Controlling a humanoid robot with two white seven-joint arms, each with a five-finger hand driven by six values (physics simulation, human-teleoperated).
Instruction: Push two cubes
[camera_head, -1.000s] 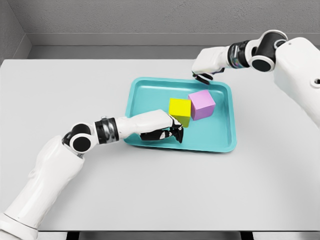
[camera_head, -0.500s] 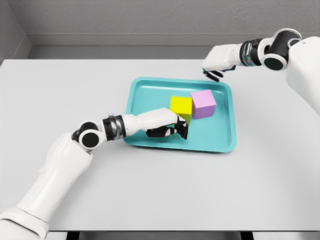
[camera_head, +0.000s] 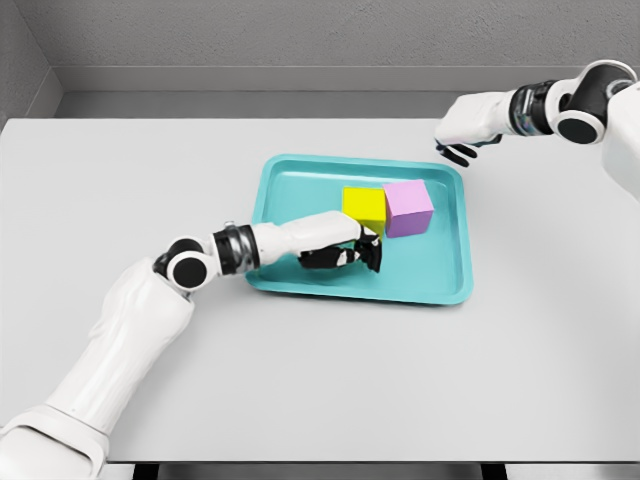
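A yellow cube (camera_head: 364, 205) and a pink cube (camera_head: 408, 208) stand side by side and touching inside the teal tray (camera_head: 448, 272). My left hand (camera_head: 350, 254) lies in the tray with its fingers curled, pressed against the near side of the yellow cube and holding nothing. My right hand (camera_head: 459, 149) hovers over the table just past the tray's far right corner, away from both cubes, its fingers loosely curled and empty.
The tray sits in the middle of a pale grey table (camera_head: 150, 180). A grey wall (camera_head: 300, 35) runs behind the table's far edge.
The left hand has pushed farther into the tray, moving the yellow cube up against the pink one. The right hand has drawn back to the right, off the tray's far rim.
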